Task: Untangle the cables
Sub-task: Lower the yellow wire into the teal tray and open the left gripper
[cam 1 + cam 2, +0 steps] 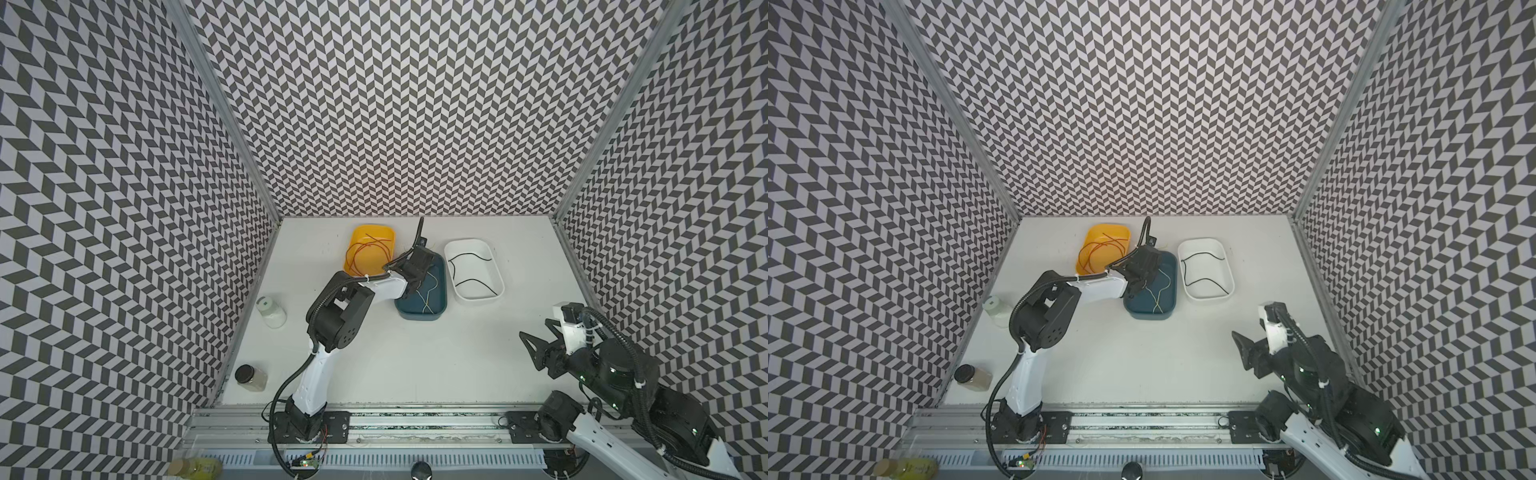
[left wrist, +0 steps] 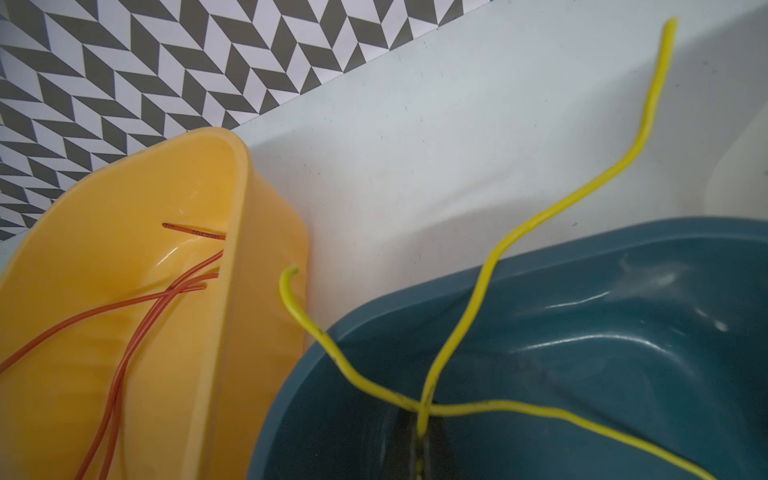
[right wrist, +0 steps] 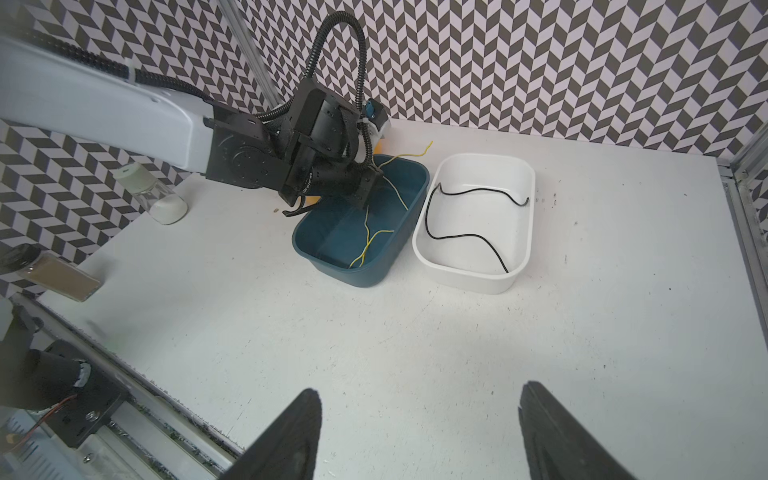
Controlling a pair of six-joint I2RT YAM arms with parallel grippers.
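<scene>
- Pinching a yellow cable (image 2: 474,299), the left gripper (image 2: 419,455) has its fingers pressed together at the far end of the blue tray (image 2: 623,232). The cable climbs from between them and curves out over the tray's rim, its tip in the air.
- A second yellow cable (image 2: 332,352) crosses the first right at the fingertips; whether it is also caught I cannot tell.
- Orange cables (image 1: 370,254) lie looped in the yellow tray (image 1: 373,227), just beside the blue one on its left.
- A black cable (image 3: 457,236) lies curved on the floor of the white tray (image 3: 478,282), just beside the blue tray on its right.
- The right gripper (image 3: 419,390) hovers over bare table (image 3: 415,332) at the front right. Its fingers are spread wide and hold nothing, well apart from all three trays.
- Two jars (image 1: 272,311) sit near the table's left edge.
</scene>
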